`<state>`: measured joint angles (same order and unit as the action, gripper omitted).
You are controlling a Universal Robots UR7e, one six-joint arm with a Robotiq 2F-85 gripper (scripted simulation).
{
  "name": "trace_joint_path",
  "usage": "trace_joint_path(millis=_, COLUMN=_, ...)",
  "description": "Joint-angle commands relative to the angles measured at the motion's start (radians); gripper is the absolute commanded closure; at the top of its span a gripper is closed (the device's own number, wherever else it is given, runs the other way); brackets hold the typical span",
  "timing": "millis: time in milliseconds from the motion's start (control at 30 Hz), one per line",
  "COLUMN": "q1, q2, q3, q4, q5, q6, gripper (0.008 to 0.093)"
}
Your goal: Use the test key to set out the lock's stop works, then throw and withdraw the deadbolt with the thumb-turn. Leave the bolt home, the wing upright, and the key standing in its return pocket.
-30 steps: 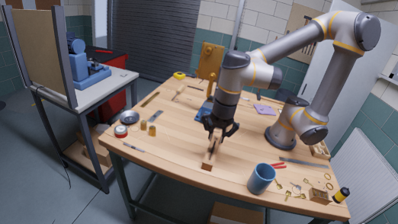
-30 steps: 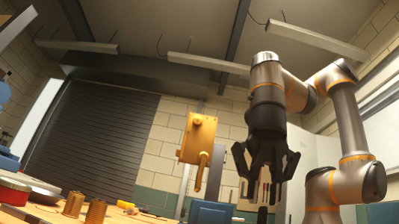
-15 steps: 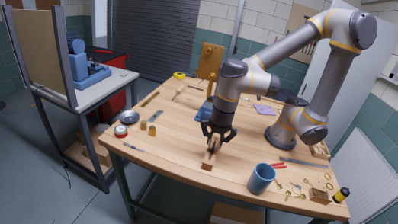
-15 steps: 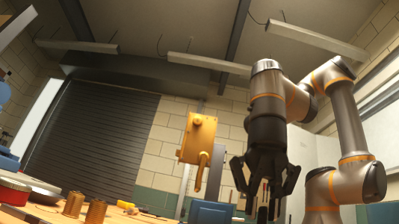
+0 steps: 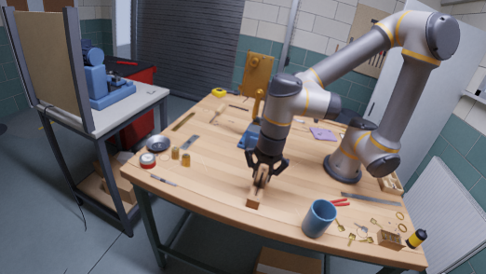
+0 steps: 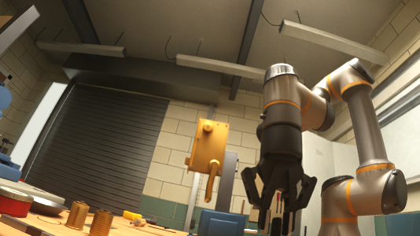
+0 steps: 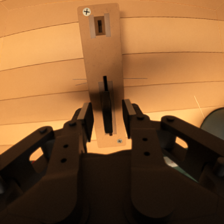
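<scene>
The test key (image 7: 106, 107) stands in the near pocket of a narrow wooden block (image 7: 101, 72), seen edge-on as a dark blade, its lower part hidden in the slot. My gripper (image 7: 106, 119) hangs just above it with the fingers open on either side of the key, holding nothing. The block (image 5: 256, 193) lies on the bench's front part, and a second pocket (image 7: 99, 25) sits empty at its far end. The yellow lock plate (image 5: 256, 74) stands upright at the back of the bench. Its thumb-turn lever (image 6: 212, 179) hangs downward.
The bench's front edge runs just beyond the block. A blue cup (image 5: 318, 218) stands to the right, with small brass keys and rings (image 5: 367, 230) past it. A blue vise (image 5: 248, 136) sits behind my gripper. Two brass cylinders (image 5: 180, 156) and a red tin (image 5: 147, 160) lie to the left.
</scene>
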<state>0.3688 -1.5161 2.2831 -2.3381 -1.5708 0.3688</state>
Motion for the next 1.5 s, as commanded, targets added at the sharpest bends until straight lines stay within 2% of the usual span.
trace_joint_path(millis=0, q1=0.000, q2=0.000, q3=0.000, q4=0.000, q5=0.000, q6=0.000, gripper=0.0634)
trace_joint_path(millis=200, q1=0.000, q2=0.000, q3=0.000, q4=-0.001, q5=0.000, q6=0.000, gripper=0.0639)
trace_joint_path(millis=700, q1=0.000, q2=0.000, q3=0.000, q4=-0.001, q5=0.000, q6=0.000, gripper=0.0934)
trace_joint_path(millis=1467, q1=0.000, q2=-0.016, q3=-0.010, q4=0.025, q5=0.000, q6=0.000, gripper=0.0934)
